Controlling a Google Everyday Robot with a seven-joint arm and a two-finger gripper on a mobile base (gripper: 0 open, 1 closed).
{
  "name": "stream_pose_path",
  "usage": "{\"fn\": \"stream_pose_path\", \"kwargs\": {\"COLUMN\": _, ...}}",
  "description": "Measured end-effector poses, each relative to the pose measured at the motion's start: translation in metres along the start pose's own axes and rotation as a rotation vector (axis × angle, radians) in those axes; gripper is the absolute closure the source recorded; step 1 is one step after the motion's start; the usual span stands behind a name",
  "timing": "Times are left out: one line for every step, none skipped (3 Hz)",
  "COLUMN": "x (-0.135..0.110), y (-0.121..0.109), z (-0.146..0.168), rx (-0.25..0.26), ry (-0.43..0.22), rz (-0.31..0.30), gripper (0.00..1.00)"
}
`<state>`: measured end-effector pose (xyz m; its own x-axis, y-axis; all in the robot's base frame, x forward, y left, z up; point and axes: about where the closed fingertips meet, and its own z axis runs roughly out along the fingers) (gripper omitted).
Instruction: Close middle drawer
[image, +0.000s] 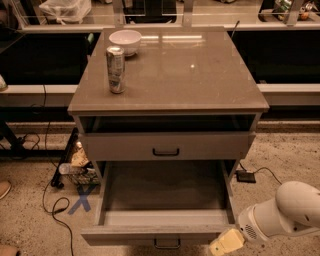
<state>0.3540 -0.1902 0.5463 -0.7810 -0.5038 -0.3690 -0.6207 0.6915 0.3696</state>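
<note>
Mid drawer (164, 200) open, pincer (226, 243) nr front corner

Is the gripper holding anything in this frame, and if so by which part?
Nothing appears held. The gripper sits by the right front corner of the open middle drawer, away from its handle.

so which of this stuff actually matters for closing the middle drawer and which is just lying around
For the job: middle drawer, pulled wide open; its dark handle; gripper, low by the drawer front's right end.

Just lying about: can and white bowl on the cabinet top; blue tape cross and black adapter on the floor.
</note>
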Motion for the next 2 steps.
{"fn": "stream_pose_path", "kwargs": {"x": 0.019, "y": -0.008, "z": 0.007, "rx": 0.024, "ry": 0.003, "rz": 0.046, "gripper": 0.19}}
{"fn": "stream_pose_path", "kwargs": {"x": 0.048, "y": -0.02, "z": 0.016, "rx": 0.037, "ry": 0.003, "rz": 0.108, "gripper": 0.42}}
